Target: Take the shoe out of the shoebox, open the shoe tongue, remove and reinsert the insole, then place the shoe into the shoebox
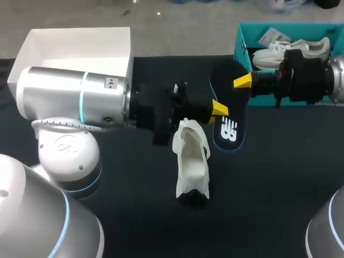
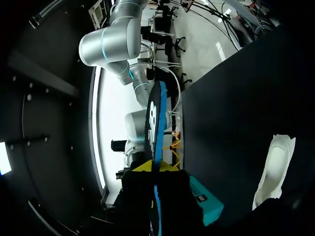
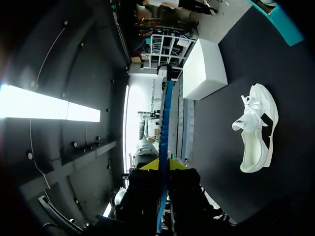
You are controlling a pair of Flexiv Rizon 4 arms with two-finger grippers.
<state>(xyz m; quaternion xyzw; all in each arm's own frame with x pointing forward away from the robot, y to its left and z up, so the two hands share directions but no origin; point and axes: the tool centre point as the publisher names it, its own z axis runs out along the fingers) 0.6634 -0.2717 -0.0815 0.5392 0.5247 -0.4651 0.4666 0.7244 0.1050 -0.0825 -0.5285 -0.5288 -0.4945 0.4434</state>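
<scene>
Insole (image 1: 228, 131), dark with a blue rim, hangs above the table (image 1: 279, 183), pinched at both side edges. Your left gripper (image 2: 155, 168) clamps the left edge and your right gripper (image 3: 164, 164) the other. White shoe (image 1: 192, 161), tongue spread open, rests just beside. Note the teal shoebox (image 1: 239, 48) holding a second shoe (image 1: 279, 51), and a white box (image 1: 75, 43).
</scene>
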